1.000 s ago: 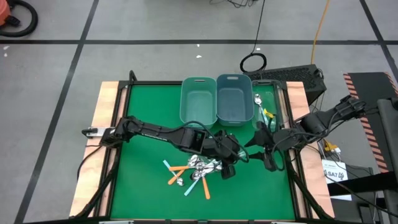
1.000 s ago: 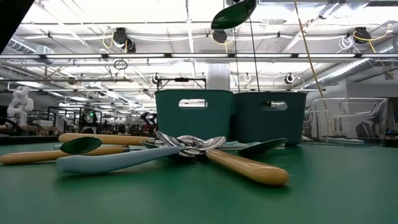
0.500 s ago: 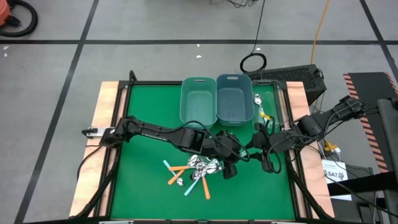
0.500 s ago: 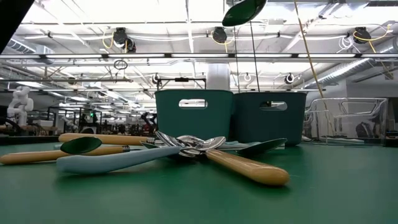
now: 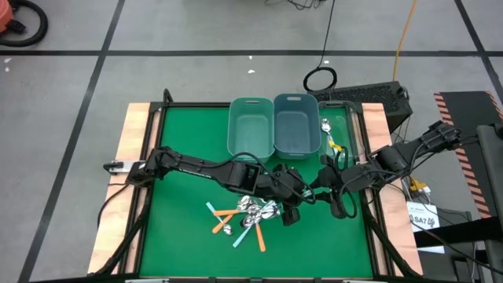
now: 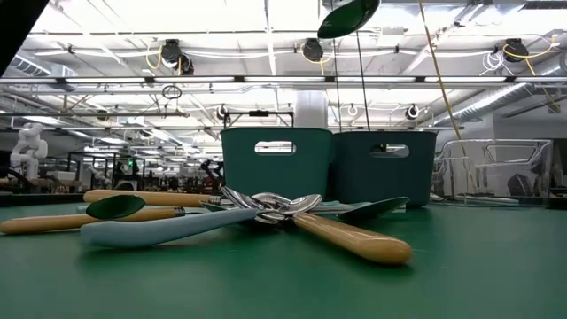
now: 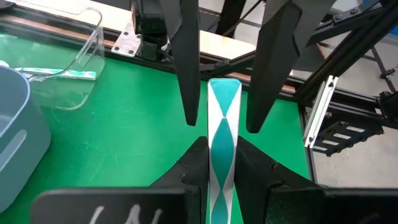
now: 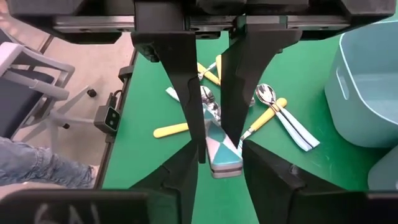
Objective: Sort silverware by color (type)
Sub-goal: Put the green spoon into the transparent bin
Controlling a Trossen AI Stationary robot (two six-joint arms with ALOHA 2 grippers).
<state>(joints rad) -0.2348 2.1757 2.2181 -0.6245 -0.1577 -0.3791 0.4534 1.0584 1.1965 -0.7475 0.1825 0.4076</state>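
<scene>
Spoon (image 7: 223, 134): teal-patterned handle, light, stiff, slick; take at flat mid-handle.
L gripper (image 7: 219, 163): clamped on spoon.
R gripper (image 8: 212, 134): fingers straddle handle tip, grip unclear.

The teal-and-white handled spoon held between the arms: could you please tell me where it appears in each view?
High view: where the arms meet, right of the spoon pile; too small to make out.
Low view: its bowl at the top edge.
Left wrist view: handle at centre.
Right wrist view: handle centre, low.
Landmark: the bins, in all four.
</scene>
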